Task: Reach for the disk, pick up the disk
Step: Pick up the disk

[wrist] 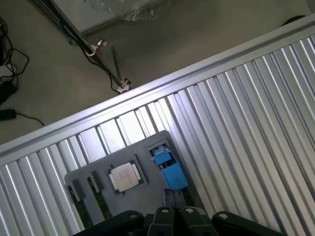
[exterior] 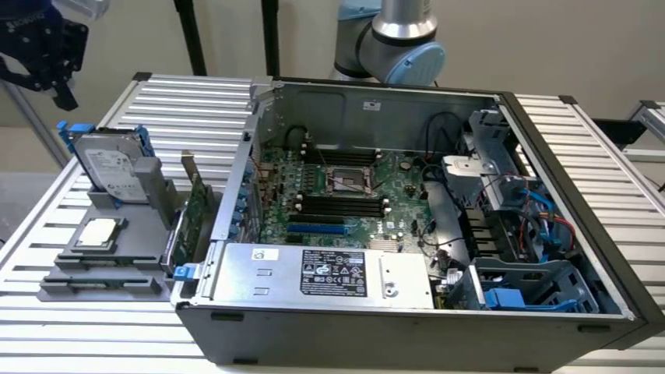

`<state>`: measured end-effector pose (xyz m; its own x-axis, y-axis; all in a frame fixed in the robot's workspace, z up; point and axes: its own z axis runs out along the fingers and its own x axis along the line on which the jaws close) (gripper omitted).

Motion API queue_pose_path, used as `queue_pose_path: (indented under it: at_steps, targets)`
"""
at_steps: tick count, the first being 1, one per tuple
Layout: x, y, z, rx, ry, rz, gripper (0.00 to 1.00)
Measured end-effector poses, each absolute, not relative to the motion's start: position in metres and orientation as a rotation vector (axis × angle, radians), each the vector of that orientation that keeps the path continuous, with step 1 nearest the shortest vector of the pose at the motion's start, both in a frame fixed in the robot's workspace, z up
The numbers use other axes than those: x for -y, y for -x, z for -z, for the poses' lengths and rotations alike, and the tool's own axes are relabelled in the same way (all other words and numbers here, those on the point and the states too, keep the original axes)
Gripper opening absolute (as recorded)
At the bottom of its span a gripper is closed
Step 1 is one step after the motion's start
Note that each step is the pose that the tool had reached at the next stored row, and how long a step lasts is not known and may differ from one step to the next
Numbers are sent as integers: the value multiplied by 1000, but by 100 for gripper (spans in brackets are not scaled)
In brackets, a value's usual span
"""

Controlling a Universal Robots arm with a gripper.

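Observation:
The disk (exterior: 108,169) stands upright in a slot of the grey holder (exterior: 104,273), on the slatted table at the exterior view's left. It is silver-grey with a white label and a blue carrier frame. My gripper (exterior: 47,66) hangs high above and a little toward the exterior view's left of it, well apart from it. In the wrist view the disk (wrist: 167,169) shows from above as a blue-edged block in the holder (wrist: 147,194). The dark body of the gripper (wrist: 174,216) sits close beside it in that picture.
A small square silver chip (exterior: 96,232) (wrist: 124,176) lies flat on the holder in front of the disk. A green circuit card (exterior: 192,214) stands between the holder and the open computer case (exterior: 416,210). The table edge and floor cables (wrist: 15,59) lie beyond.

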<state>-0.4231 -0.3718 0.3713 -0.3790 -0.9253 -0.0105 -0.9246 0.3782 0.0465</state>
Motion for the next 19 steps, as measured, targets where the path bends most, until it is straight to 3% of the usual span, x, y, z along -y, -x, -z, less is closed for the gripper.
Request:
queue_pose_path:
  at_steps: [19]
  targets:
    - [366,423,-368,2322,-2088,60,11]
